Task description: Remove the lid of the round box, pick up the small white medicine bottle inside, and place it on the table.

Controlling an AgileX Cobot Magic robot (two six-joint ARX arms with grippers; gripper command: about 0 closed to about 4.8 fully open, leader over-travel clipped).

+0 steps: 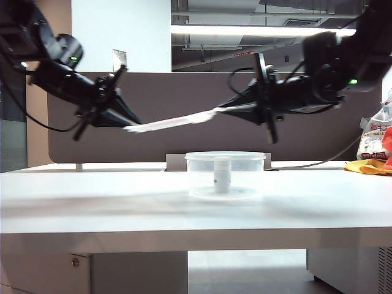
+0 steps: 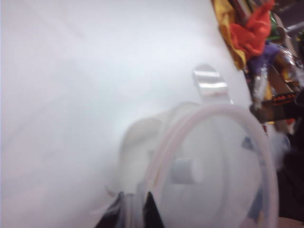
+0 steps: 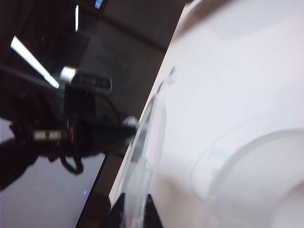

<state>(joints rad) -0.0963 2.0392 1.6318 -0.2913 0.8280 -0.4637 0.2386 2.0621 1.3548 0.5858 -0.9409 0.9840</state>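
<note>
While both arms are holding the lid [image 1: 174, 123] aloft between them, the left gripper [image 1: 127, 125] is clamping one edge and the right gripper [image 1: 215, 111] the opposite one. Directly beneath it, the small white medicine bottle [image 1: 222, 174] is standing upright inside the round box [image 1: 225, 162], nearer the right gripper than the left, on the table [image 1: 92, 202], which is offering free space all around.

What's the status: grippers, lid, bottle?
Left gripper and right gripper both shut on lid, held tilted above round box. Medicine bottle upright inside, nothing blocking.
</note>
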